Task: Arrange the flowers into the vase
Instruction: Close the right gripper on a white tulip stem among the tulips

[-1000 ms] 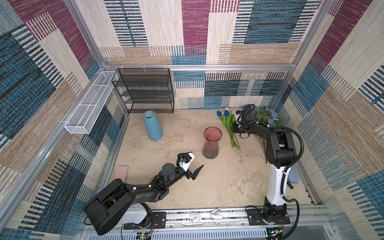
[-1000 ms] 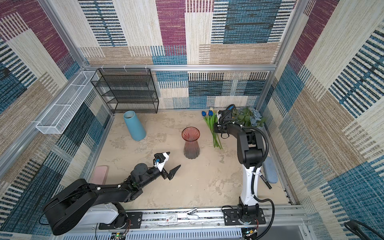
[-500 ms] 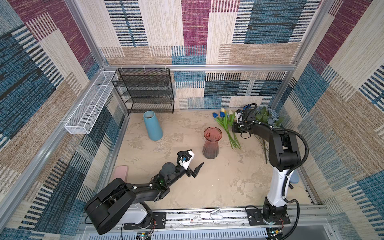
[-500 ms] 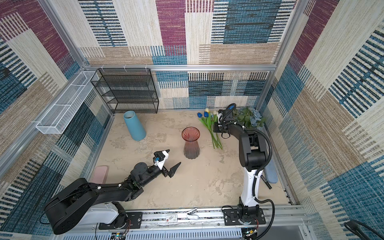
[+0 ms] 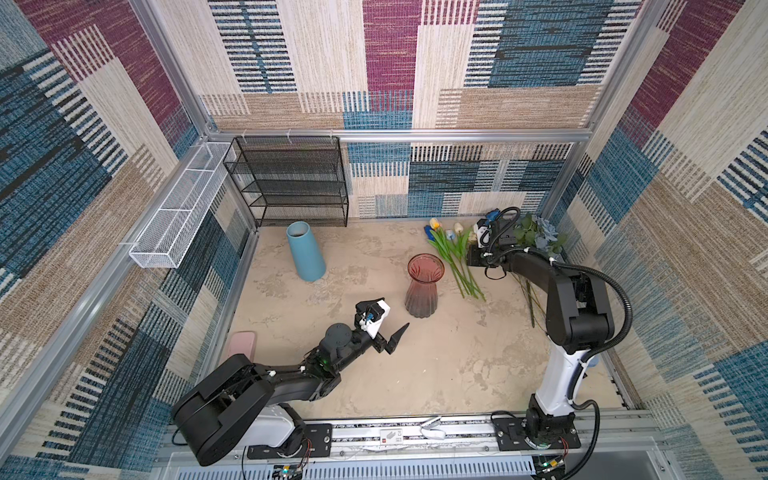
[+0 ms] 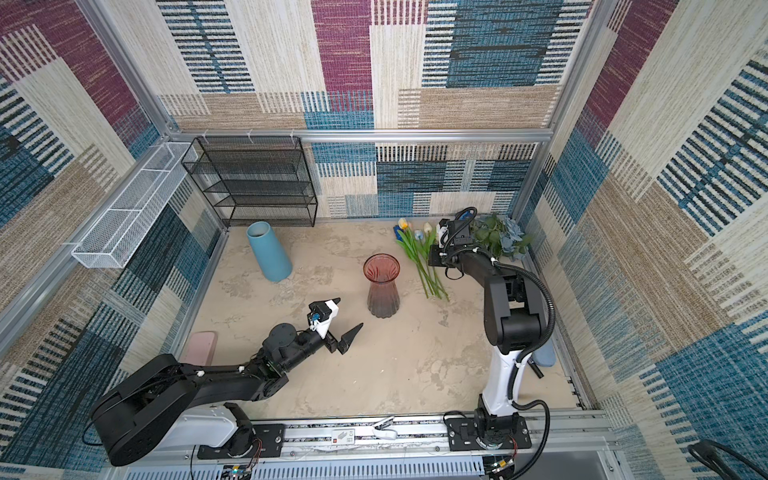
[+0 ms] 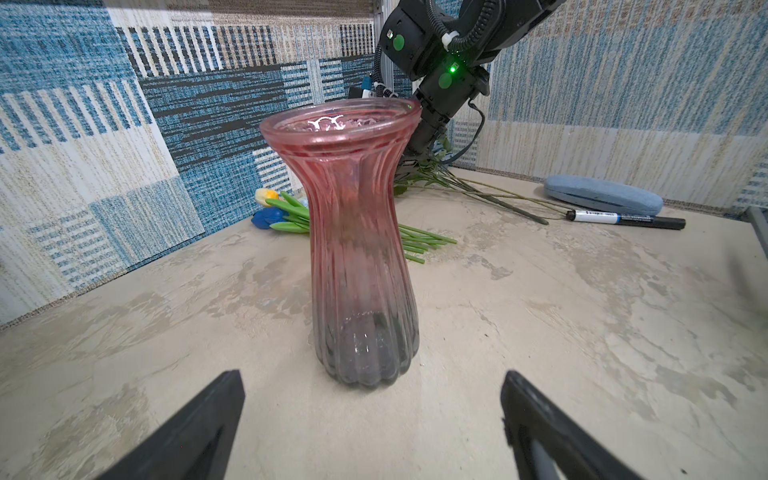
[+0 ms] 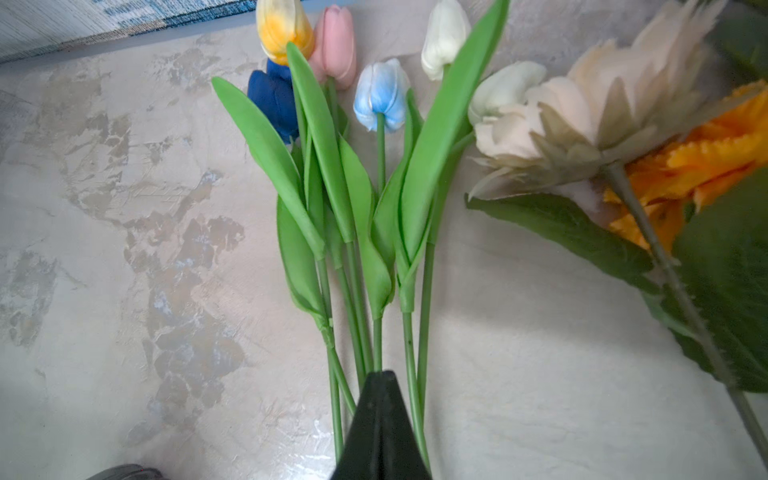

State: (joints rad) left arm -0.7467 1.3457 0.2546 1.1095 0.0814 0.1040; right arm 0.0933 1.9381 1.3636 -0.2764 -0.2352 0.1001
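Blurry, edge-cropped cream sunflower (image 8: pixel 582 116)

Nothing legible; label on the marker (image 7: pixel 625 219) seems blurred

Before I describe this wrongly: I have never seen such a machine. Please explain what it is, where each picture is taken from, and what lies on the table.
These are two robot arms at a table. Both top views look down from two separate cameras above; each wrist view comes from a camera on an arm. The left end effector is open and empty, facing the empty pink glass vase. The right end effector is shut at the stems of the tulips, which lie beside a cream sunflower; whether it pinches a stem, I cannot tell. Also: a blue vase, a black mesh rack, a glasses case, a marker.
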